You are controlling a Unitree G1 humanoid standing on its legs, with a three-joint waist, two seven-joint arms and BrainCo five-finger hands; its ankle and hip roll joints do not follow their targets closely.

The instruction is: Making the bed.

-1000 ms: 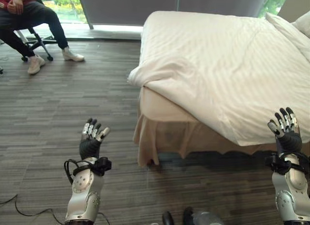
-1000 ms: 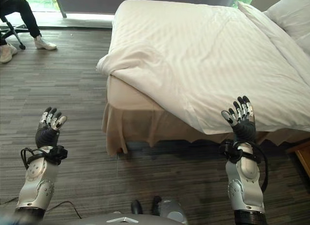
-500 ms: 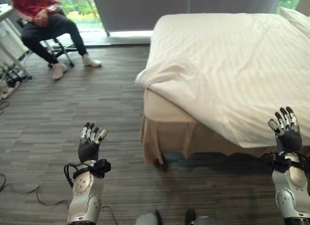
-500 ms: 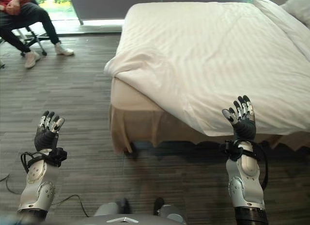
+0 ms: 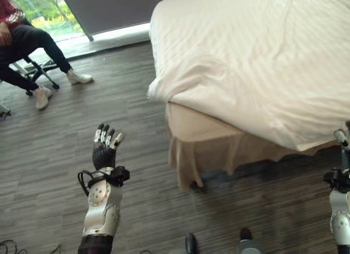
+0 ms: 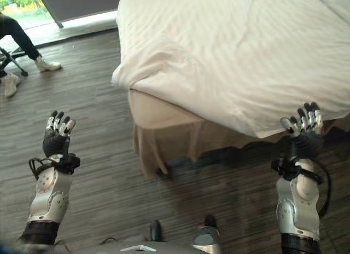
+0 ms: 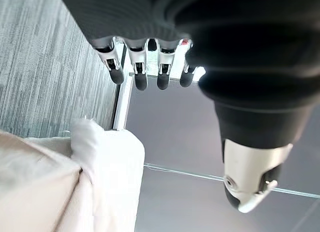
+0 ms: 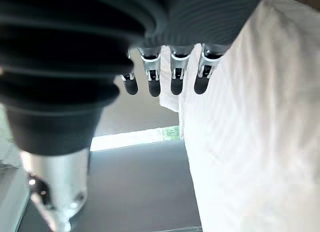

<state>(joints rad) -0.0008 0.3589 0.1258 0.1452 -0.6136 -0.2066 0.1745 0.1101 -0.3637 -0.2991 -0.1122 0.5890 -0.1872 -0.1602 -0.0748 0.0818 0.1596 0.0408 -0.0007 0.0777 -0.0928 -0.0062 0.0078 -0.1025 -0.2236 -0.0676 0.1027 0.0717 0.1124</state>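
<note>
- Bedding first: a white striped duvet [image 5: 257, 62] covers the bed [image 6: 164, 120], which stands at the upper right of the eye views; its near corner [image 5: 164, 90] is bunched and hangs over the mattress corner, while the rest of the edge drapes down the side above a beige bed skirt [image 5: 202, 155].
- At far left, a person [image 5: 22, 46] in dark trousers and white shoes sits on a wheeled chair [image 5: 38, 70] near the window, well apart from the bed.
- Left hand [image 5: 104, 150] is raised over the grey wood-grain floor [image 5: 54, 155], palm facing inward, fingers [image 7: 137, 79] straight and released, holding nothing; it is well apart from the bed's corner.
- Between the two hands lies the bed's near corner, with the skirt reaching the floor.
- Right hand [image 6: 302, 134] is raised just below the hanging duvet edge at the right; its fingers [image 8: 175, 82] are straight and released, grasping nothing. In its wrist view the white striped cloth shows past the fingertips; I cannot tell whether they touch it.
</note>
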